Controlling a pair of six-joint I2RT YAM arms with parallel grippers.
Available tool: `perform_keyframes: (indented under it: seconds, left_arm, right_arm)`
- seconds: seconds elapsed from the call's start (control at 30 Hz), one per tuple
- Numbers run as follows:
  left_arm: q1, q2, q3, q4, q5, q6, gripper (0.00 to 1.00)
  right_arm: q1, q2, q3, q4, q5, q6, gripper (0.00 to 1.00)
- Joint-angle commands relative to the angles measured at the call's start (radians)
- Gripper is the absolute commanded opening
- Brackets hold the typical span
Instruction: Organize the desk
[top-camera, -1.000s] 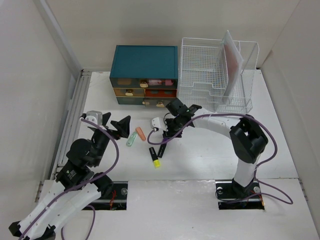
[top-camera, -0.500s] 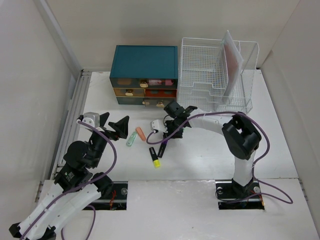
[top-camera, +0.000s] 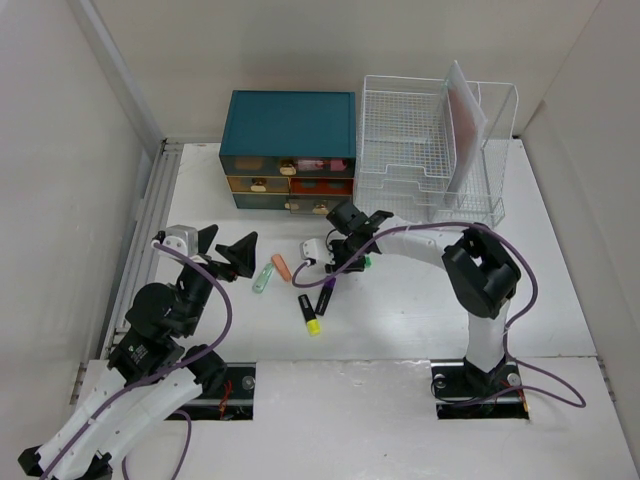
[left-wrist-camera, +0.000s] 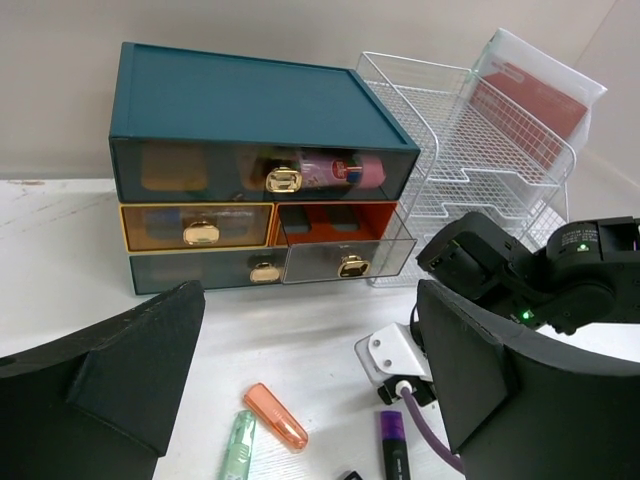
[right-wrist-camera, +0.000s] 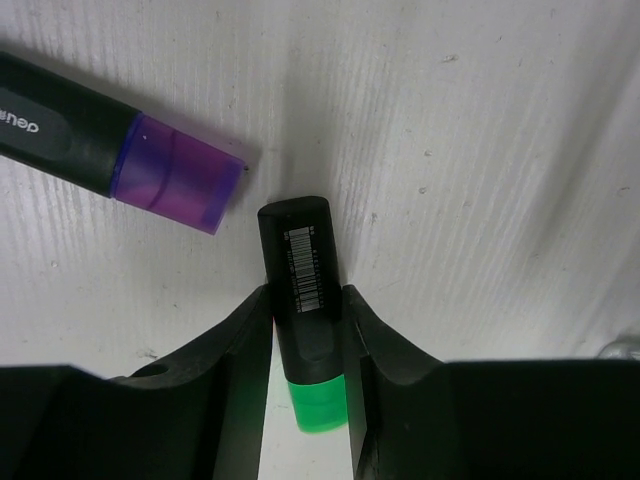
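desk (top-camera: 420, 320) | rail (top-camera: 150, 230) runs near-far, left edge | right tool (right-wrist-camera: 303, 296) clamps green highlighter (right-wrist-camera: 298, 250)

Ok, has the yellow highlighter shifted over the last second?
No. The yellow highlighter lies at the same spot relative to the teal drawer box.
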Motion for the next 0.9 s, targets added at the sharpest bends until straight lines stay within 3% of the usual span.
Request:
perform_keyframes:
  seconds: [0.0, 0.17, 0.37, 0.57, 0.87]
  left_arm:
    - [0.004, -0.012, -0.008, 0.038, 0.008, 0.017, 0.84]
    - [0.004, -0.012, -0.008, 0.038, 0.008, 0.017, 0.84]
    - [0.004, -0.003, -0.008, 0.038, 0.008, 0.017, 0.84]
    - [0.004, -0.003, -0.017, 0.038, 0.008, 0.017, 0.84]
    - [0.004, 0.006, -0.017, 0.038, 0.008, 0.017, 0.84]
  right_arm:
    - [0.006, -0.074, 0.062, -0.042, -0.031, 0.021, 0.15]
    - [0.006, -0.201, 0.169, -0.095, -0.143, 0.043, 0.15]
    - [0.006, -0.252, 0.306, -0.088, -0.156, 0.078, 0.16]
    - [0.006, -0.261, 0.334, 0.110, -0.030, 0.136, 0.16]
    - [0.006, -0.116, 0.398, 0.282, 0.208, 0.147, 0.17]
